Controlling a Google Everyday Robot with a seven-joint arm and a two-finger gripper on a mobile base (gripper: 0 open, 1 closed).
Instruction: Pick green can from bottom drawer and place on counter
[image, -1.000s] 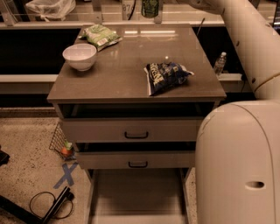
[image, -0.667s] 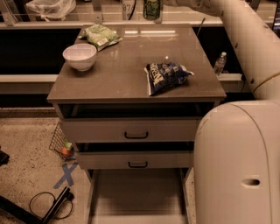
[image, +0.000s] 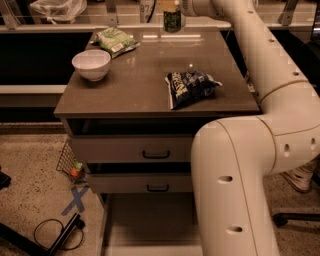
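The green can (image: 172, 21) is at the far back edge of the counter (image: 135, 85), its base above the counter top. My gripper (image: 172, 5) is at the top edge of the view, right over the can, shut on its upper part. My pale arm (image: 260, 60) sweeps from the lower right up to it. The bottom drawer (image: 150, 220) is pulled open below the two shallower drawers, and its pale floor shows nothing on it.
On the counter are a white bowl (image: 91, 64), a green snack bag (image: 116, 40) and a dark blue snack bag (image: 189, 86). My arm's big lower link (image: 235, 190) covers the drawers' right side. A wire basket (image: 70, 162), a blue floor cross (image: 76, 200) and cables (image: 55, 232) lie left.
The gripper has come down with the green can, but is still above the counter's back edge. The arm's lower link has shifted slightly left.
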